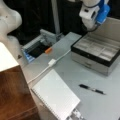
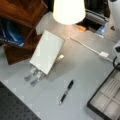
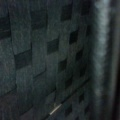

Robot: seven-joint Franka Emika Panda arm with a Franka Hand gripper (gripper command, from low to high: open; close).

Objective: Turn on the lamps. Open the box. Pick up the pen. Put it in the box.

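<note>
Box (image 1: 96,53) at right of a front view, lid raised and leaning back, beige lining facing the camera; pale grey compartment tray exposed; in a front view only its corner shows at lower right (image 2: 106,100); box already open.

Lamp (image 2: 68,10) at top centre of a front view, cream-white shade glowing bright, lit; a slanted cream-white shade (image 1: 6,58) also at the left edge of a front view.

Pen (image 1: 92,89) lies flat on the grey table (image 1: 75,72), lower right of a front view, in front of the box and apart from it; in a front view it lies at lower centre (image 2: 66,92), between the notebook and the box corner; untouched, not in the box.

White spiral notebook (image 1: 56,96) at lower centre of a front view, on the table; in a front view (image 2: 47,51) it sits at centre left, below the lamp.

White cable (image 1: 50,63) with a small block runs across the table between notebook and box.

Gripper (image 1: 93,15) end of the arm at top right of a front view, above the box's back edge, white with a blue part; fingers not visible, so I cannot tell whether the pincer is wide or narrow; nothing seen held.

Wrist view: dark woven surface (image 3: 45,60) fills the frame; no fingers visible.
</note>
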